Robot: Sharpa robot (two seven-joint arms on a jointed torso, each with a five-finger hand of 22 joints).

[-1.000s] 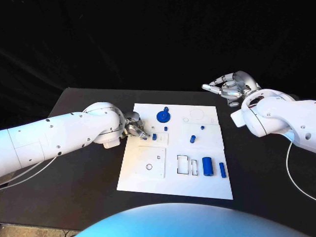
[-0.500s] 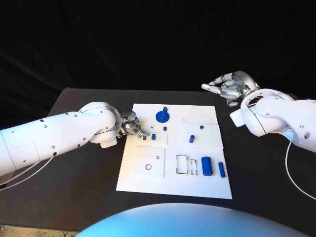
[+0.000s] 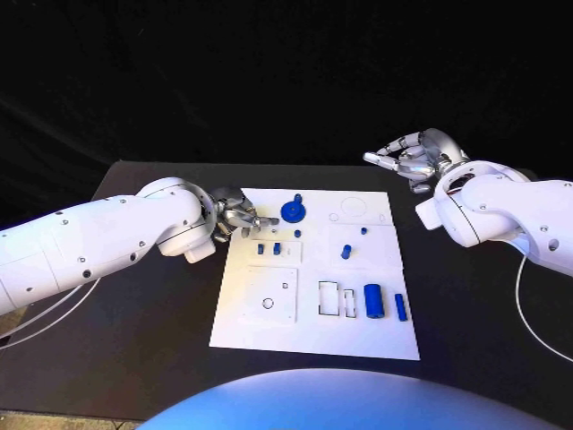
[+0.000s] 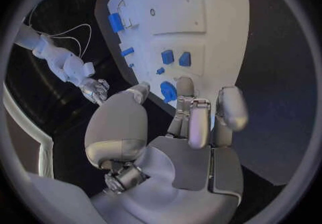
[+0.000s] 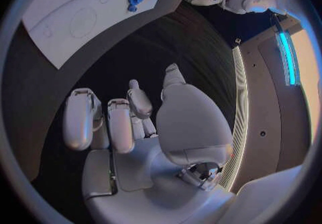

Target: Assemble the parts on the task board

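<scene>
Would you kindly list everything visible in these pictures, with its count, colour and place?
Table: one, black, under everything.
Task board: one, white, in the middle of the table.
Round disc part: one, blue, at the board's far end, just beside the left hand's fingertips.
Small parts: about five, blue, standing in the board's middle area.
Large cylinders: two, blue, lying side by side near the board's right edge, the thinner one outermost.
Cables: white, trailing over the table beside each arm.
Left hand: one, silver, at the board's far left edge, fingers apart, holding nothing.
Right hand: one, silver, raised beyond the board's far right corner, fingers loosely spread, empty.
</scene>
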